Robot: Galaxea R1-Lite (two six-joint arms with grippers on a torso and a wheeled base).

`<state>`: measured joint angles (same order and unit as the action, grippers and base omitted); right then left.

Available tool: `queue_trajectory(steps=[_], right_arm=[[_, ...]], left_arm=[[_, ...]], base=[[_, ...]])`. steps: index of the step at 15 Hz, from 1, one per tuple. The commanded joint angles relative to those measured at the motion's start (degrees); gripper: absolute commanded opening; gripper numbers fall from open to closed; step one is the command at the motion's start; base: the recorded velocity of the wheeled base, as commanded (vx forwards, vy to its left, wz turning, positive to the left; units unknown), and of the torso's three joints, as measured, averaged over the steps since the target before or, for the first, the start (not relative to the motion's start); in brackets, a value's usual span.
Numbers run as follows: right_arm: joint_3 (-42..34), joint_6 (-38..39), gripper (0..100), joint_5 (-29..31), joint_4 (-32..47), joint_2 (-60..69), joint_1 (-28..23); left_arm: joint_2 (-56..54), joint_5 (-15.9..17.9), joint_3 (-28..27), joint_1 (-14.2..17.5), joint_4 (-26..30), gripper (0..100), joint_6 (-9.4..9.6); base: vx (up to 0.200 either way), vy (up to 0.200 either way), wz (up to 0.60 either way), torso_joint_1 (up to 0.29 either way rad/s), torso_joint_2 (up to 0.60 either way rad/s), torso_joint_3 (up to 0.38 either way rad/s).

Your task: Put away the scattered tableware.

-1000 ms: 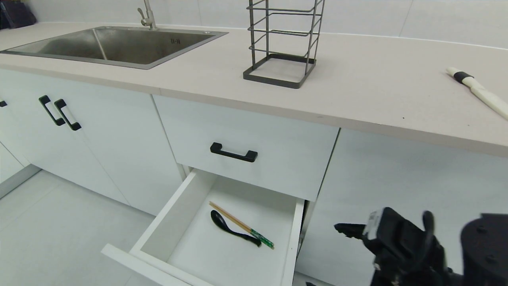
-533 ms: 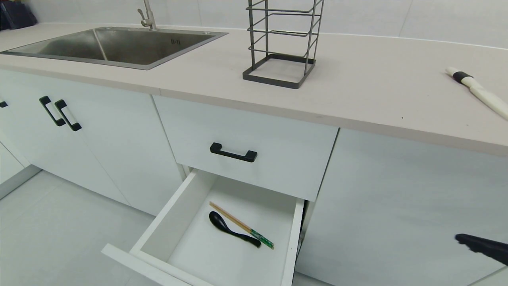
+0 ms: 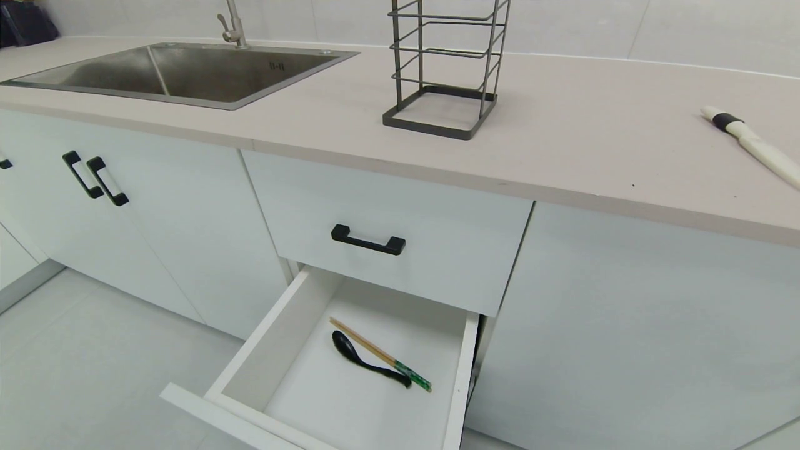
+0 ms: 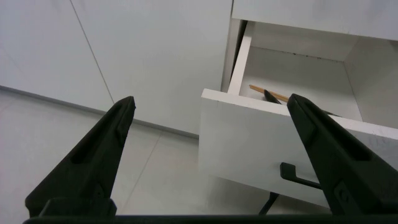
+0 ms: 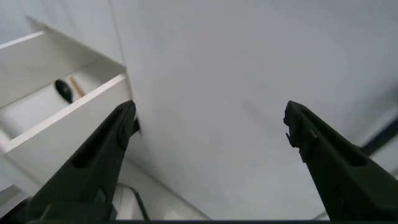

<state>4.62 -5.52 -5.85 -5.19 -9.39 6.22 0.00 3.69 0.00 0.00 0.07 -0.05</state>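
The lower drawer (image 3: 460, 381) stands pulled out, with a black spoon (image 3: 365, 362) and a pair of wooden chopsticks (image 3: 378, 354) with green tips lying side by side on its floor. A long white utensil with a black band (image 3: 756, 147) lies on the countertop at the far right. My left gripper (image 4: 210, 99) is open and low in front of the drawer's front panel (image 4: 249, 143), with the chopsticks (image 4: 258, 91) and spoon (image 4: 272, 96) peeking over it. My right gripper (image 5: 209, 106) is open, facing the white cabinet to the right of the drawer (image 5: 68, 124), where the spoon (image 5: 63, 89) shows.
A grey wire rack (image 3: 444, 69) stands mid-counter and a steel sink (image 3: 181, 72) with a tap sits at the left. The upper drawer with a black handle (image 3: 367, 240) is closed. Cabinet doors with black handles (image 3: 94, 178) are at the left. Pale floor lies below.
My right gripper, at the head view's lower right a second ago, slid off to the right and has left that view. The drawer, spoon and chopsticks have not moved.
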Motion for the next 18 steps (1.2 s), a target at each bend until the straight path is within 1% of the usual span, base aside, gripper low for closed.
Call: queue_trajectory(steps=[1,2,3,4,5,6,7,8,9,10,11,12,13,14,15,16,18], right_arm=[[-4.62,0.51,100,0.05,3.00,3.41,-1.38],[-4.44,2.18,100,0.84,5.54,3.41,-1.47],[-4.62,4.82,100,3.57,5.11,3.41,-1.47],[-4.62,5.61,100,6.82,5.11,3.41,-1.47],[-4.62,5.70,100,7.17,5.11,3.41,-1.47],[-4.62,5.61,100,7.26,5.11,3.41,-1.47],[-4.62,5.43,100,7.08,5.11,3.41,-1.56],[-4.62,5.52,100,7.17,5.11,3.41,-1.56],[-4.62,5.52,100,7.17,5.11,3.41,-1.82],[-4.62,5.61,100,6.38,5.11,3.94,-4.20],[-4.62,5.70,100,4.80,5.11,6.93,-6.31],[-4.62,5.79,100,4.27,4.93,9.39,-6.31],[-4.62,6.05,100,4.36,4.84,9.39,-6.22],[-4.62,5.79,100,4.27,4.93,9.39,-6.31],[-4.62,5.79,100,4.27,4.93,9.39,-6.22],[-4.62,5.61,100,4.27,4.93,9.39,-6.22],[-4.62,5.43,100,4.36,4.93,9.39,-6.31]], left_arm=[[0.09,0.00,0.00,0.00,0.01,100,-0.04],[0.09,0.00,0.00,0.00,0.01,100,-0.04],[0.09,0.00,0.00,0.00,0.01,100,-0.04],[0.09,0.00,0.00,0.00,-0.07,100,-0.04],[0.09,0.00,0.00,0.00,-0.07,100,-0.04],[0.09,0.88,0.00,0.00,0.01,100,0.66],[0.09,2.63,0.00,0.00,-1.39,100,1.81],[0.18,2.99,-0.26,0.18,-14.05,100,1.37],[1.76,4.13,-0.53,0.53,-24.51,100,1.72],[3.78,9.05,-2.11,-0.70,-24.59,100,1.28],[5.80,14.32,-4.75,-1.85,-20.20,100,-0.57],[7.91,17.75,-8.61,-3.08,-15.19,100,-3.47],[11.34,22.50,-14.50,-4.75,-7.46,100,-6.81],[14.59,25.31,-18.11,-5.45,-1.48,100,-6.98],[18.11,26.72,-19.78,-5.54,2.83,100,-6.98],[20.57,26.80,-19.60,-6.06,4.41,100,-6.81],[25.05,26.89,-17.75,-8.61,5.99,100,-6.81]], base=[[0.000,0.000,0.00,0.000,0.00,0.000],[0.000,0.000,0.00,0.000,0.00,0.000],[0.000,0.000,0.00,0.000,0.00,0.000],[0.000,0.000,0.00,0.000,0.00,0.000],[0.000,0.000,0.00,0.000,0.00,0.000],[0.000,0.000,0.00,0.000,0.00,0.000],[0.000,0.000,0.00,0.000,0.00,0.000],[0.000,0.000,0.00,0.000,0.00,0.000],[0.000,0.000,0.00,0.000,0.00,0.000],[0.000,0.000,0.00,0.000,0.00,0.000],[0.000,0.000,0.00,0.000,0.00,0.000],[0.000,0.000,0.00,0.000,0.00,0.000],[0.000,0.000,0.00,0.000,0.00,0.000],[0.000,0.000,0.00,0.000,0.00,0.000],[0.000,0.000,0.00,0.000,0.00,0.000],[0.000,0.000,0.00,0.000,0.00,0.000],[0.000,0.000,0.00,0.000,0.00,0.000]])
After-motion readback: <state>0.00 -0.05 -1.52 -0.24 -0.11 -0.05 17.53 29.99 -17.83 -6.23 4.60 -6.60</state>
